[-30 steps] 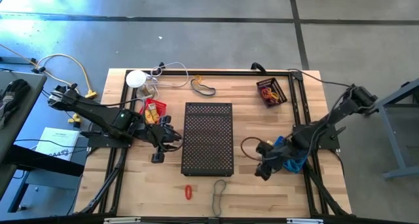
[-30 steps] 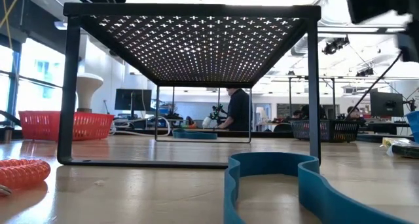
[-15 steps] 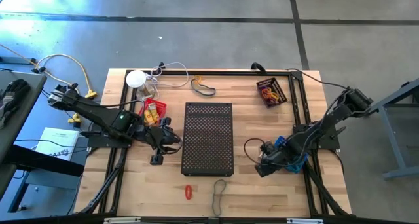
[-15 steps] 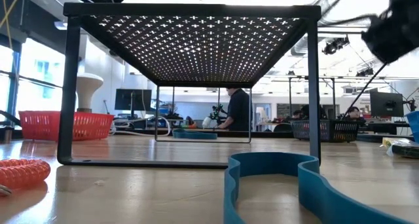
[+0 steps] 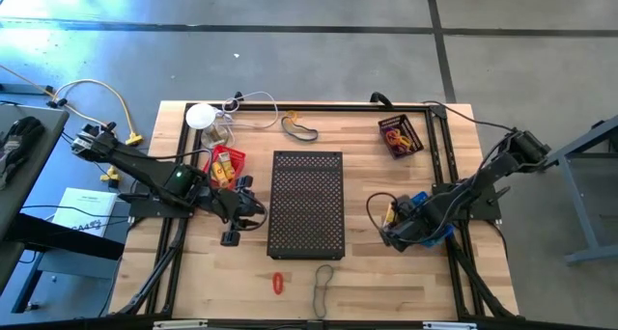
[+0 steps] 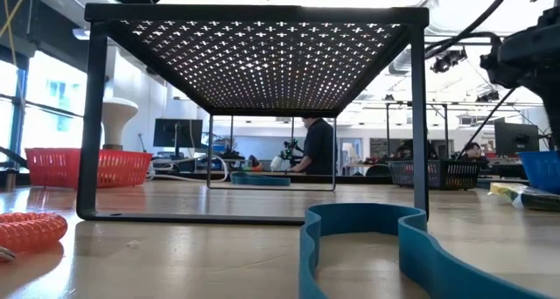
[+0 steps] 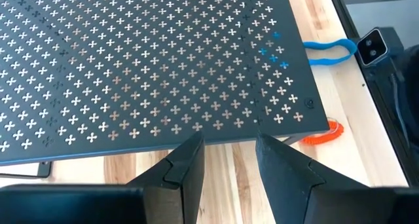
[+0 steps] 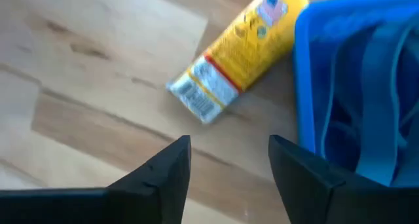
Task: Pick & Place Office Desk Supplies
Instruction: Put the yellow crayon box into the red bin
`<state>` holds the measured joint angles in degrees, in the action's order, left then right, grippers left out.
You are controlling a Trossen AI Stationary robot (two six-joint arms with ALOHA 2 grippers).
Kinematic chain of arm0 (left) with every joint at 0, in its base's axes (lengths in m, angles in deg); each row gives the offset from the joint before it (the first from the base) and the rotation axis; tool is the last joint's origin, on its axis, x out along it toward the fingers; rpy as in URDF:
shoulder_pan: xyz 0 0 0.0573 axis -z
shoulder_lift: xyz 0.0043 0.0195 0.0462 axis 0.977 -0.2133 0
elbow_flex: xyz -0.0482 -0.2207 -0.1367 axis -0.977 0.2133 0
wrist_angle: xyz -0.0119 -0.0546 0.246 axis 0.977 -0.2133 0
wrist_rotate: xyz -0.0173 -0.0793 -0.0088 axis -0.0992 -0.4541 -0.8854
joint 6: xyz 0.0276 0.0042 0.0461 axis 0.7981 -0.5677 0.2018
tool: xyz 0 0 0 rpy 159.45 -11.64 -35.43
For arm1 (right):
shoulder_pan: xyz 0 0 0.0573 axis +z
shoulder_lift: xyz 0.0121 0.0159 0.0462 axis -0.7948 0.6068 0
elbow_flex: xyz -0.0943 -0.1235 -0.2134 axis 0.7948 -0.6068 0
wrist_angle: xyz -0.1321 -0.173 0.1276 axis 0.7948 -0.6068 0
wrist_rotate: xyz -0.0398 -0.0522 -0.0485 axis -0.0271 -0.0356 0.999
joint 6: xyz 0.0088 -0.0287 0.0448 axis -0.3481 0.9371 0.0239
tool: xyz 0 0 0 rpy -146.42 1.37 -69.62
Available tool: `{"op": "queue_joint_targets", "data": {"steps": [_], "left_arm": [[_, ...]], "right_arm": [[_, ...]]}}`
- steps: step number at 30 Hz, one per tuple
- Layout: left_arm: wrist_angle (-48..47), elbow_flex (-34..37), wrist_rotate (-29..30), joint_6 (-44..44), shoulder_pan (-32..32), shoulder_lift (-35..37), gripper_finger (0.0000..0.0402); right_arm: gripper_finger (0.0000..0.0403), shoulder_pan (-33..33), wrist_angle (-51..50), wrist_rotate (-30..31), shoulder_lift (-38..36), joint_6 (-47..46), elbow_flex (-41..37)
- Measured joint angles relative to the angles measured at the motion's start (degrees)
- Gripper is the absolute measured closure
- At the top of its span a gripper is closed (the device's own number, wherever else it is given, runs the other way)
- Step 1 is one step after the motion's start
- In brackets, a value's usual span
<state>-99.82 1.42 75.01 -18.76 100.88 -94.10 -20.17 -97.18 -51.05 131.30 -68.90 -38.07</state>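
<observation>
Right gripper (image 8: 226, 162), fingers apart and empty, hovers beside the yellow labelled tube (image 8: 232, 54) lying on the wooden surface (image 8: 85, 73) against the blue bin (image 8: 353, 73); centre over it, then descend

R gripper (image 8: 226, 165) hovering over table (image 8: 85, 86)
Fingers (image 8: 163, 171) standing apart, nothing btwn them. Yellow tube (image 8: 239, 44) lying tilted on wood, just beside blue bin (image 8: 327, 73) w/ blue bands inside.
</observation>
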Motion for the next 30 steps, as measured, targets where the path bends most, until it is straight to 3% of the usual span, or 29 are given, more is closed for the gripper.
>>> {"op": "queue_joint_targets", "data": {"steps": [5, 11, 17, 25, 30], "left_arm": [[0.72, 0.00, 0.00, 0.00, 0.00, 0.00, 0.0270], [0.70, 0.00, 0.00, -0.16, -0.02, 0.00, 0.0270], [0.68, 0.00, 0.00, -0.24, -0.02, 0.00, 0.0270], [0.59, 0.11, 0.00, -0.22, -0.02, 0.00, 0.0270], [0.58, 0.65, 0.00, -0.22, -0.02, 0.02, 0.0270]], "right_arm": [[0.0212, -0.26, 0.00, 5.44, 0.00, 0.02, 0.00], [0.0180, -3.00, -0.72, 5.94, 0.00, 1.74, 0.00], [0.0160, -6.37, -7.53, 8.29, -0.04, 2.71, 0.07], [0.0160, -7.50, 1.94, 4.45, -0.07, 6.05, 0.00], [0.0160, -7.52, 2.69, 3.77, 1.99, 5.66, 0.00]]}}
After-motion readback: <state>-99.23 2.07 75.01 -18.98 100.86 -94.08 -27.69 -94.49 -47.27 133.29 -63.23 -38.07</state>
